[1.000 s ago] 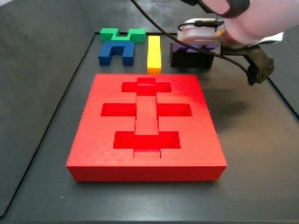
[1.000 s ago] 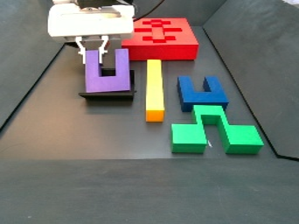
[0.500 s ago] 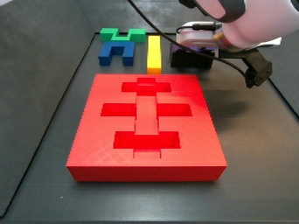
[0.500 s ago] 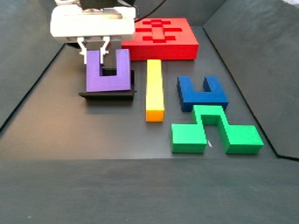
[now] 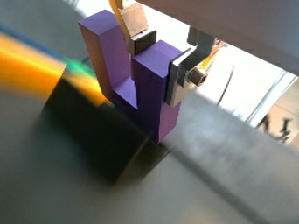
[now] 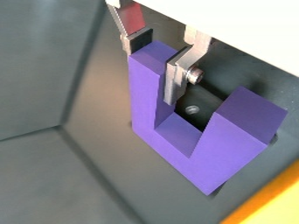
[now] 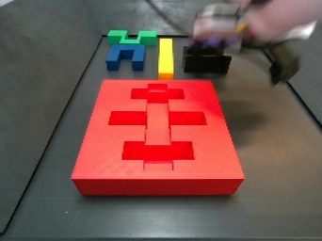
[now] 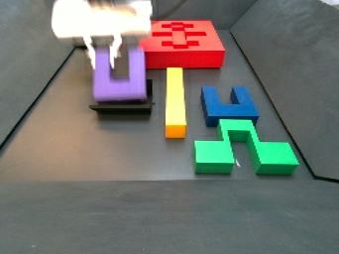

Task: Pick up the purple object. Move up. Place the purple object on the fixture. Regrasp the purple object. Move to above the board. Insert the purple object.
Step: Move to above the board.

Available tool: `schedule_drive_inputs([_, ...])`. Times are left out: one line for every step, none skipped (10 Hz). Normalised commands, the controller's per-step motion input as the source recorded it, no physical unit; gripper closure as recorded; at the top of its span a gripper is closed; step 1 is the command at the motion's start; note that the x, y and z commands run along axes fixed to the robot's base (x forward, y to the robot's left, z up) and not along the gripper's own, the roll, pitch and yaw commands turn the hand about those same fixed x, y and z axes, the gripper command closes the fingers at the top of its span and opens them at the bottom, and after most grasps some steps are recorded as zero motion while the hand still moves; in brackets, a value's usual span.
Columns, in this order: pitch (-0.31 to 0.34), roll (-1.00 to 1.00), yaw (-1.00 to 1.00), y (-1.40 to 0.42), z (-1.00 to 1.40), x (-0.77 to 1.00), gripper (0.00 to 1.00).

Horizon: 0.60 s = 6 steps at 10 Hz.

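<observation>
Risen slightly, gripper fingers pinch matte purple object.

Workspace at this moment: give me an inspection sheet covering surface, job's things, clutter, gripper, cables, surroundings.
Surface: dark grey table, bare in front.
Purple object: purple object upright, prongs up, being lifted out of the fixture.
Board: red board flat, cutouts unfilled.
Clutter: yellow bar, blue block and green block lying beside the fixture.
Gripper: gripper above the fixture, fingers on either side of one prong; motion-blurred in both side views.
Cables: black cable hanging by the arm.
Surroundings: dark walls behind the table; a bright room seen beyond.
</observation>
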Motion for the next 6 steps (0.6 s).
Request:
schedule_drive_inputs([-0.025,-0.14,0.02,-0.01,1.40,-0.04,1.00])
schedule_drive_inputs([-0.029,-0.10,0.01,0.00,1.40,-0.04,1.00])
schedule_drive_inputs([-0.003,-0.07,0.00,-0.01,1.40,-0.03,1.00])
schedule_drive_inputs([0.007,-0.03,-0.01,-0.02,1.40,-0.03,1.00])
schedule_drive_inputs([0.013,-0.01,-0.01,-0.01,1.40,-0.02,1.00])
schedule_drive_inputs([0.024,-0.02,-0.01,-0.02,1.40,-0.02,1.00])
